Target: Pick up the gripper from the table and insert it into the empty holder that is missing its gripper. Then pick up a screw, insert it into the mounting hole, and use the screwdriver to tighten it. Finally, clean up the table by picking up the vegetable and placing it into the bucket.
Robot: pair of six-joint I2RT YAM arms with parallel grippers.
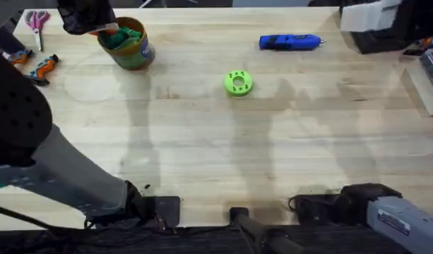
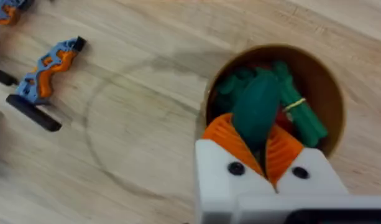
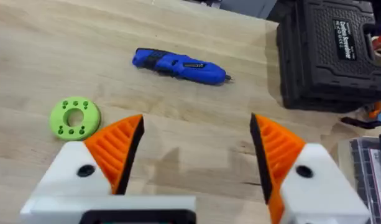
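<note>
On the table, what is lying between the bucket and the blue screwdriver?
In the overhead view, the lime-green disc sits between the bucket and the screwdriver, slightly nearer the arms' bases; the rest is bare wood.

Vegetable (image 2: 257,109) lower end hidden between left gripper (image 2: 263,155) pads; bucket (image 2: 321,74) rim partly covered.

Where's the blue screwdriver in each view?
Overhead: screwdriver lies on the table's far side, right of centre, tip pointing right.
Left wrist: not in it.
Right wrist: screwdriver lies beyond the open right tool.
Shared landmark: the lime-green disc, nearer the arms' bases than the screwdriver and to its left.
</note>
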